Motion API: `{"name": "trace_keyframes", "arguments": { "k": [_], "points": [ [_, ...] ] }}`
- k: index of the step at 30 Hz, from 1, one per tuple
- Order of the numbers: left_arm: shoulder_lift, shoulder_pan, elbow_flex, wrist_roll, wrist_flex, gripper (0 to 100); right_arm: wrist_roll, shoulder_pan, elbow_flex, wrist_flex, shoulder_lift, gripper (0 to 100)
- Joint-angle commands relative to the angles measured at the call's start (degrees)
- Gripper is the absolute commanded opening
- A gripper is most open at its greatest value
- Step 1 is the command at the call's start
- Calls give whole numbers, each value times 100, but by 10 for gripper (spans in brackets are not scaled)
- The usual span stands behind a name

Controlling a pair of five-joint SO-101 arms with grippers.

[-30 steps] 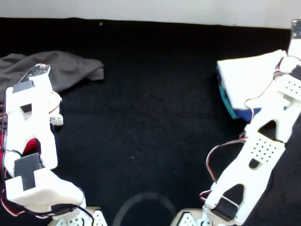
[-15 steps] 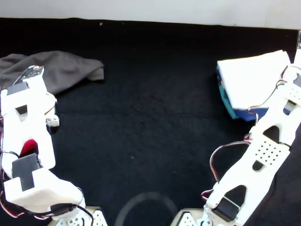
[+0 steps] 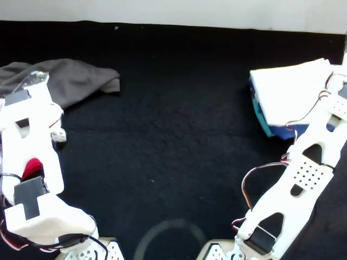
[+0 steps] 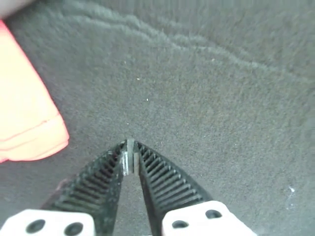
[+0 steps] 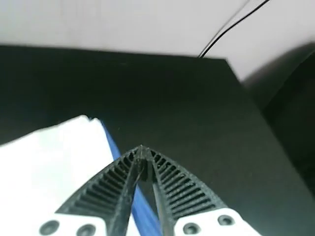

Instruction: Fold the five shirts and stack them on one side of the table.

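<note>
A crumpled grey shirt [image 3: 70, 81] lies at the table's far left. My left gripper [image 4: 129, 147] hangs shut just over the bare black cloth, and its head [image 3: 33, 81] sits above the shirt's left part in the high view. A red shirt [image 4: 22, 113] lies beside the grey one and peeks out under the left arm [image 3: 33, 167]. At the far right is a folded stack with a white shirt [image 3: 287, 89] on top and blue [image 3: 282, 131] and teal [image 3: 260, 115] edges below. My right gripper [image 5: 141, 152] is shut above the white shirt [image 5: 44, 157], near the stack's blue edge [image 5: 114, 145].
Black cloth [image 3: 179, 141] covers the table. The right arm [image 3: 303, 173] slants along the right side toward the stack. A pale wall with a thin cable [image 5: 231, 27] rises behind the table's far corner.
The left arm has shifted a little leftward over the grey shirt. The right arm has shifted a little toward the right edge.
</note>
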Motion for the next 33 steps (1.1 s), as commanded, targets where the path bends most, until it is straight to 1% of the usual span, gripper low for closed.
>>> {"name": "trace_keyframes", "arguments": {
  "k": [1, 4, 7, 8, 10, 12, 14, 17, 19, 23, 24, 28, 31, 33],
  "points": [
    [-154, -22, -585, -26, 308, 10, -70, 22, -804, -48, -154, 7],
    [-145, -92, -1042, -35, 501, 10, -70, -48, -1525, 523, -163, 7],
    [-101, -382, -1481, -62, 492, 11, -70, -198, -2448, 1666, -163, 8],
    [-84, -488, -1622, -176, 492, 20, -70, -277, -2695, 2088, -163, 12],
    [-75, -655, -1771, -563, 492, 67, -62, -444, -3055, 2809, -154, 12],
    [-75, -866, -1824, -826, 484, 133, -53, -602, -3231, 3301, -154, 13],
    [-75, -1165, -1824, -985, 457, 175, -44, -743, -3275, 3653, -171, 13],
    [-66, -1736, -1763, -1169, 44, 177, -44, -910, -3248, 4251, -426, 13],
    [75, -2088, -1807, -1284, -237, 177, -44, -1086, -3257, 4857, -708, 13],
    [743, -2440, -1912, -1697, -448, 177, -44, -1525, -3231, 6035, -1323, 13],
    [989, -2492, -1938, -1758, -448, 177, -44, -1640, -3231, 6176, -1437, 13],
    [1710, -2905, -1938, -1776, -448, 177, -62, -1877, -3213, 6176, -1754, 13],
    [2018, -3231, -1921, -1785, -448, 177, -62, -2009, -3204, 6185, -2000, 14],
    [2114, -3415, -1947, -1793, -448, 177, -62, -2079, -3204, 6185, -2255, 34]
  ]
}}
